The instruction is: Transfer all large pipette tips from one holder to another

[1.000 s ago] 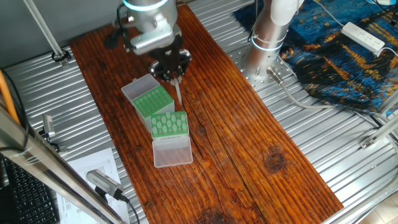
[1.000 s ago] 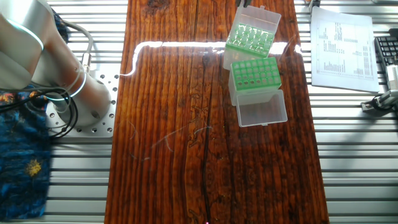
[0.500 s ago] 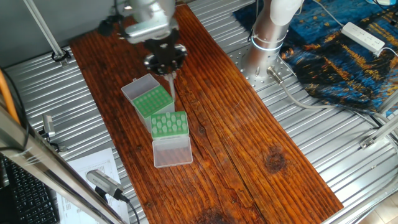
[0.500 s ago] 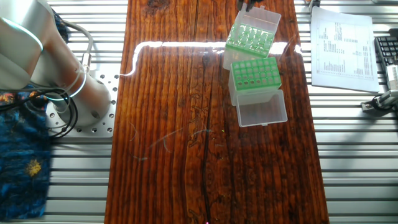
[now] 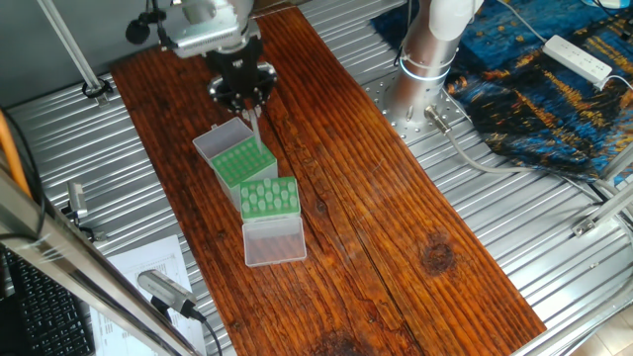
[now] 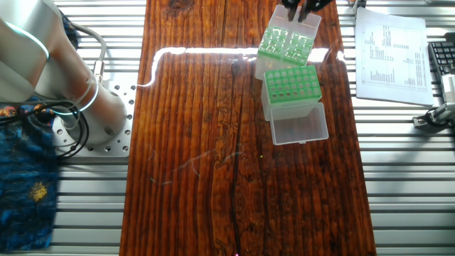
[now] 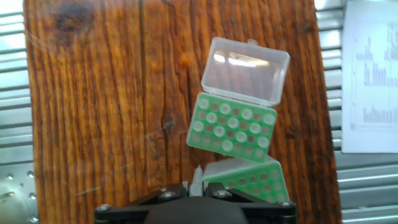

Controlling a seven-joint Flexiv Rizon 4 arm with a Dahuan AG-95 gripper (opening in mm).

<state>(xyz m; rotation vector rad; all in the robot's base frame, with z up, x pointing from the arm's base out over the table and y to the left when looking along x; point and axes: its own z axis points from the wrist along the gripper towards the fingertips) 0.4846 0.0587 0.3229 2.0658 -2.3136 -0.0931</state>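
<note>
**Tip in transit, over the receiving rack**

Places are given from the full rack (image 5: 269, 214), the green block that carries the large pipette tips (image 7: 247, 114).

- Up and left of it, the gripper (image 5: 254, 107) hangs fingers down, closed on one tip (image 5: 256, 127). The tip is a thin pale cone, and it shows between the black fingers in the hand view.
- Just beside the full rack, on the gripper's side and touching it at a corner, is the receiving rack (image 5: 243, 161). It is the same green moulded plastic. Its round holes look mostly bare, and its clear hinged lid (image 5: 214, 139) is open.
- In the full rack the tips stand in a grid, wide ends up, translucent and pale. Its own frosted lid (image 5: 274, 241) lies open on the far side.
- Everything sits on the wooden board (image 5: 396, 218), dark-grained and glossy.

Step in hand, as I judge it: carrying, about to insert. The next move calls for centring the point over a bare hole and coming straight down. The cone is slender, so a tilt would catch the hole's rim.
</note>
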